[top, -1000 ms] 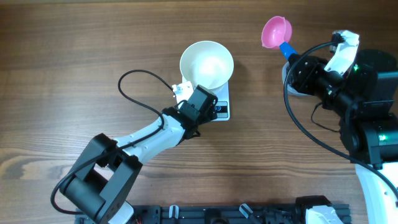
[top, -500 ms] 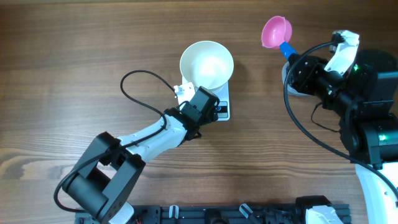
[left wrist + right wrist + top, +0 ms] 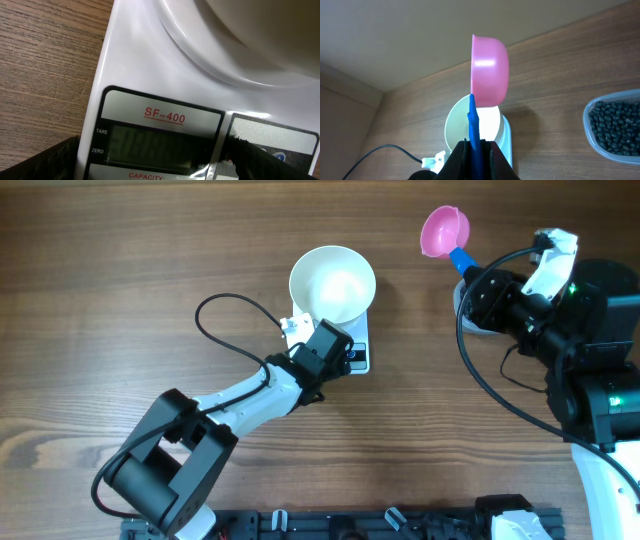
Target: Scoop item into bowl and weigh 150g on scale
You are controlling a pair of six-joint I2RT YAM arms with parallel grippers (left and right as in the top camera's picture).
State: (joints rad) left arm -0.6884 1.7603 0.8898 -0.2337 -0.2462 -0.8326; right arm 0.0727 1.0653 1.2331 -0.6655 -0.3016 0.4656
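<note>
Right gripper is squeezed tight on the thin blue handle of the pink scoop. It holds the scoop up at the far right of the table. From above you can look right into the pink cup.

The left gripper sits at the near edge of the scale, close to the middle of the table. Its two fingers are wide apart, one on each side of the grey screen, and they hold nothing. The left wrist camera is so close that you can read "SF-400" in red on the scale.

The white bowl sits on top of the scale, on its far part. Its inside looks plain white.

The black beans lie in a clear tub at the right edge of the right wrist view. The scoop is up in the air, well apart from them. From above, the right arm hides the tub.

A black cable loops above the table to the left of the bowl.
</note>
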